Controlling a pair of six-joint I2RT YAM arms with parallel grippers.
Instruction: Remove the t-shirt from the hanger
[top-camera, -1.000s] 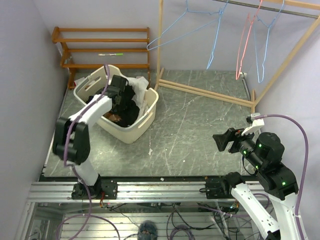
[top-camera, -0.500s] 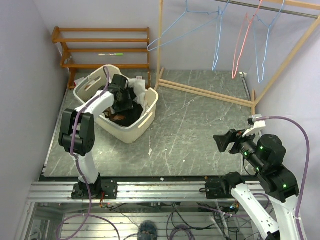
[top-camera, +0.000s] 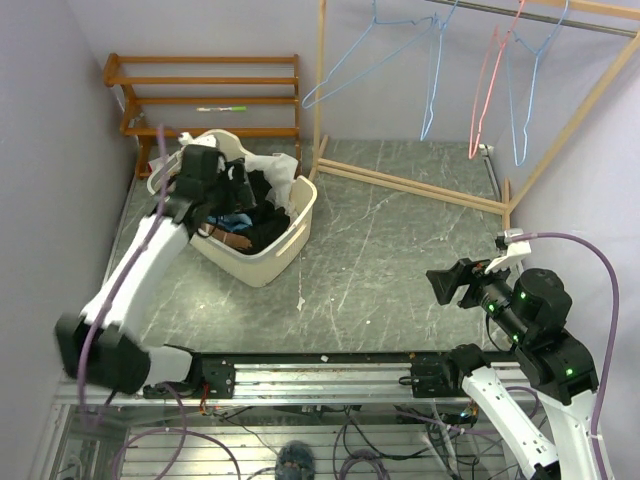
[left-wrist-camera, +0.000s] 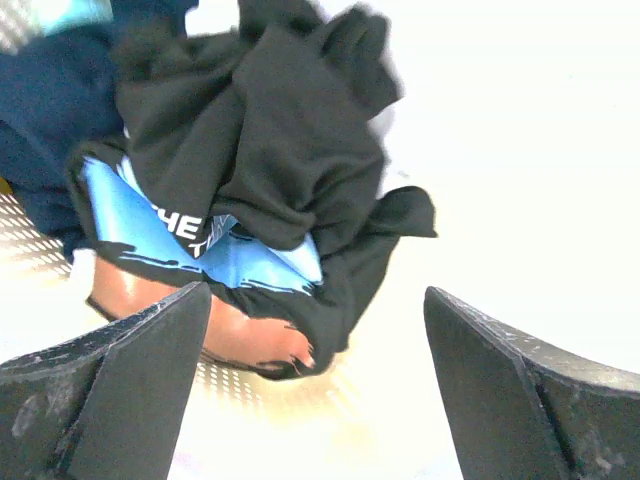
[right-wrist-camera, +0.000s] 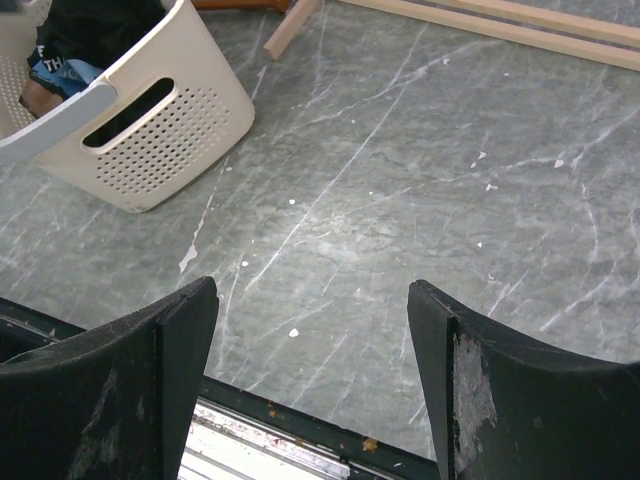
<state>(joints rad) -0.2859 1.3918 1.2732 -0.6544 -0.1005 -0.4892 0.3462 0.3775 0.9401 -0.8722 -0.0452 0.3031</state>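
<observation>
Matt cloth t-shirt (left-wrist-camera: 270, 130), plastic basket (right-wrist-camera: 190, 130)

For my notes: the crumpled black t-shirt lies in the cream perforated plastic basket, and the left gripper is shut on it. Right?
Not shut: the left wrist view shows the left gripper open, jaws apart above the black t-shirt, holding nothing. The t-shirt does lie in the cream perforated basket.

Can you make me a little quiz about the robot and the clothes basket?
1. True or false: the black t-shirt lies in the white basket.
2. What colour is the hanger that is not blue?
3. The left gripper is: A open above the clothes, B shut on a shoe, C shut on a pen.
Key: 1 true; 2 red; 3 A.
</observation>
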